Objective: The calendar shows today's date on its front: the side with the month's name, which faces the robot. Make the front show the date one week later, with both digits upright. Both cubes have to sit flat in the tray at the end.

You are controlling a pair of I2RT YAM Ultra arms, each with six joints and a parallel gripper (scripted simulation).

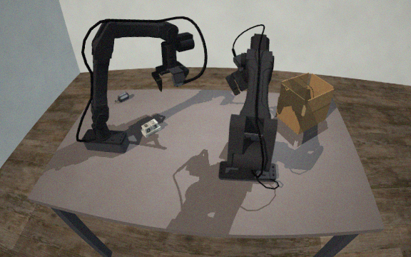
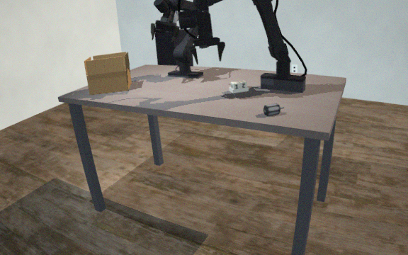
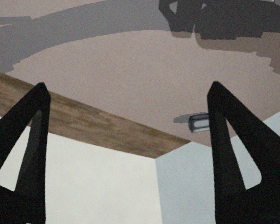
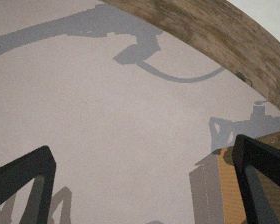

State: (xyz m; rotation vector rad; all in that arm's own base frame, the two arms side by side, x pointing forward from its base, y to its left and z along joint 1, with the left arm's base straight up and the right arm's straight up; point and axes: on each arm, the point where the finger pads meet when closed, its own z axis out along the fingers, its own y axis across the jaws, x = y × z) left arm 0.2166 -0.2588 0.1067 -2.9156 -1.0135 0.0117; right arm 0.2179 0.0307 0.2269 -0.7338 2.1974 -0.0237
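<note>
Found calendar (image 1: pixel 150 128) (image 2: pixel 239 89) on table (image 1: pixel 198 200) (image 2: pixel 200 95) (image 3: pixel 121 65) (image 4: pixel 126 110), near left arm's base (image 1: pixel 121 146) (image 2: pixel 265 85). Read digits on its cubes in front and rear views; too small to tell reliably in front. Logged left gripper (image 1: pixel 169 86) (image 2: pixel 208 61) (image 3: pixel 129 83) raised above tabletop level, fingers spread wide, well apart from calendar. Logged right gripper (image 1: pixel 236 93) (image 4: pixel 143 142) likewise spread, farther from calendar, toward cardboard box (image 1: pixel 317 111) (image 2: pixel 108 76). Noted small motor-like cylinder (image 1: pixel 123 96) (image 2: pixel 272 110) (image 3: pixel 200 123) lying apart from calendar.
</note>
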